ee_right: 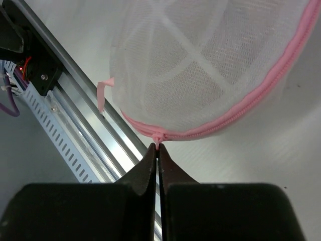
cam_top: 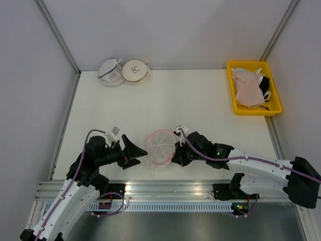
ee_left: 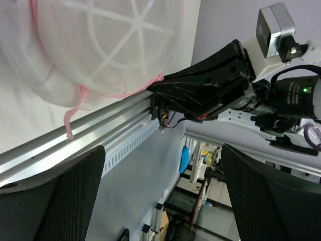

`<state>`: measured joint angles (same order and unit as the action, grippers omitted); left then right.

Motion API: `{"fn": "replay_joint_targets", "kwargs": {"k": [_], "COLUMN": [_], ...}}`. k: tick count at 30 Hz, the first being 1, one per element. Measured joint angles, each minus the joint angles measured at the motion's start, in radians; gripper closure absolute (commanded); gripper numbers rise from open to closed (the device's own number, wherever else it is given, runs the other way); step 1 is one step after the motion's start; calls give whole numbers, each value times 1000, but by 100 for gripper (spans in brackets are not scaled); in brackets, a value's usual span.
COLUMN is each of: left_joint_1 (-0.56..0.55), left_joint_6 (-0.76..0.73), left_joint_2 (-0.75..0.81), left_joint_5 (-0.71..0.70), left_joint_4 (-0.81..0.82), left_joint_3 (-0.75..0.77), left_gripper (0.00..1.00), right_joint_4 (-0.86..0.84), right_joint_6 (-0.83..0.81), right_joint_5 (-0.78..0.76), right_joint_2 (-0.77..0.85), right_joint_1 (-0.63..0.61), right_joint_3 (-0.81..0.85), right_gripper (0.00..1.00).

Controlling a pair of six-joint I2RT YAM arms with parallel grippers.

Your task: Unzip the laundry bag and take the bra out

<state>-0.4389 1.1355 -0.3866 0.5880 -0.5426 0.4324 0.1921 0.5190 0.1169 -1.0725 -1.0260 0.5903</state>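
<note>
The laundry bag (cam_top: pixel 161 145), a round white mesh dome with a pink rim and zipper, sits near the table's front edge, just behind the rail. In the right wrist view the bag (ee_right: pixel 210 65) fills the top, and my right gripper (ee_right: pixel 158 148) is shut on the small pink zipper pull (ee_right: pixel 158 137) at its rim. From above, the right gripper (cam_top: pixel 175 153) is at the bag's right side. My left gripper (cam_top: pixel 138 154) stands open just left of the bag, nothing between its fingers (ee_left: pixel 75 191). The bra is hidden; I cannot make it out through the mesh.
Two other mesh pouches (cam_top: pixel 111 71) (cam_top: pixel 136 71) lie at the back left. A yellow bin (cam_top: pixel 232 85) at the back right holds pale pink and black-and-white garments. The aluminium rail (cam_top: pixel 175 187) runs along the near edge. A pink loop (ee_left: pixel 70 118) hangs from the bag.
</note>
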Motion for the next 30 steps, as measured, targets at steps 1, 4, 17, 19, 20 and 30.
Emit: {"fn": "replay_joint_targets", "kwargs": {"k": [1, 4, 17, 19, 20, 30], "left_joint_1": [0, -1, -2, -2, -2, -2], "left_joint_6": [21, 85, 205, 222, 230, 251], "left_joint_2": [16, 56, 138, 138, 135, -112], "left_joint_5": [1, 1, -35, -43, -45, -69], "left_joint_4": [-6, -19, 26, 63, 81, 312], "left_joint_3": [-13, -49, -180, -225, -245, -233], "left_gripper": [0, 1, 1, 0, 1, 1], "right_joint_4": [-14, -61, -277, -295, -303, -335], "right_joint_6": [1, 8, 85, 89, 89, 90], "right_joint_5": [11, 34, -22, -38, -45, -100], "right_joint_2": [-25, -100, -179, -179, -179, -180], "right_joint_1": [-9, -57, -202, -214, -223, -280], "right_joint_3": [6, 31, 69, 69, 69, 34], "right_gripper": [99, 99, 100, 99, 100, 100]}}
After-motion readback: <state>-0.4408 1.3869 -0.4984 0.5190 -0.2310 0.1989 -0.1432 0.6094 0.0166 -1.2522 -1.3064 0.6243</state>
